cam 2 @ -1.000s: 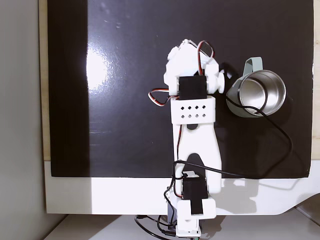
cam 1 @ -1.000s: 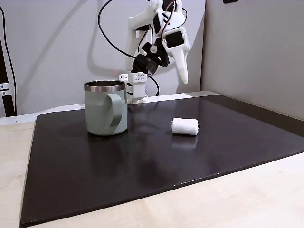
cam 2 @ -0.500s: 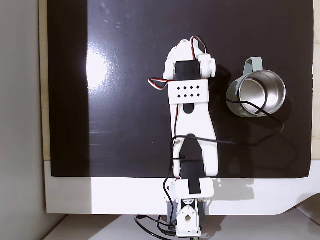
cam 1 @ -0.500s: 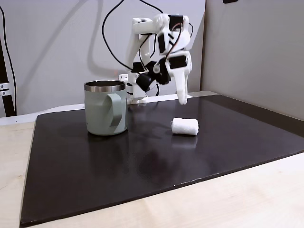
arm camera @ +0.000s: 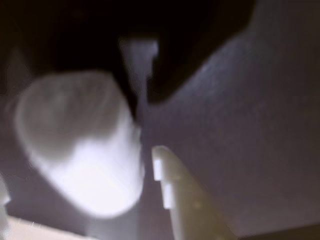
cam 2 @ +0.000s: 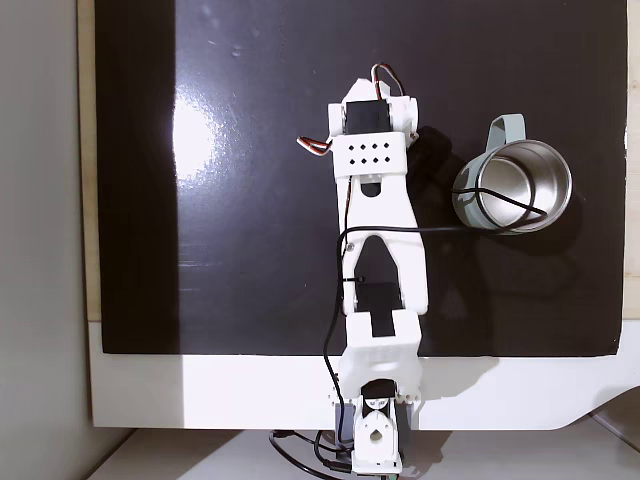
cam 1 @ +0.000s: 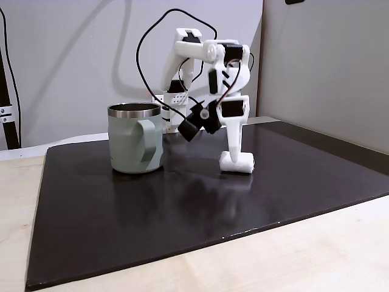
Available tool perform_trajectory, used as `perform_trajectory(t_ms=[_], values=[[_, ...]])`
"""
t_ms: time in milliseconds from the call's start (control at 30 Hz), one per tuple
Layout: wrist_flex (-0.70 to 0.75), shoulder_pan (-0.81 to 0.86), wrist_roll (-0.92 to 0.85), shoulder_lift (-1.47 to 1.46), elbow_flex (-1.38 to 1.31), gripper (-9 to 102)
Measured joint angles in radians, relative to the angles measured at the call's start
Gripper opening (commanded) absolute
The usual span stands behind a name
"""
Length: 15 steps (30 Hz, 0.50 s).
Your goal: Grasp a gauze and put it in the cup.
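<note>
Where it hung higher, the hand [cam 1: 233, 159] now seemingly touches the gauze [cam 1: 238, 163].

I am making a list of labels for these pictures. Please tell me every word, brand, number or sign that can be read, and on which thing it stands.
There is no readable text in these pictures.
The cup: plain, no logo or print on the side seen.
The gauze: plain white.
The arm and gripper: no readable marking.
The black mat: no print.
The wrist view is too blurred to read anything.
</note>
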Motion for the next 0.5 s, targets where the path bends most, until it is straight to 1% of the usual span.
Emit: perform_trajectory(t_ms=[133, 267, 400, 433, 500], values=[[0.0, 0.0, 0.0, -0.037, -0.025, 27], [-0.012, 0.0, 0.0, -0.048, -0.028, 17], [-0.014, 0.0, 0.026, -0.058, -0.031, 2], [-0.02, 0.0, 0.028, -0.058, -0.031, 0], [-0.021, 0.0, 0.034, -0.058, -0.032, 0]])
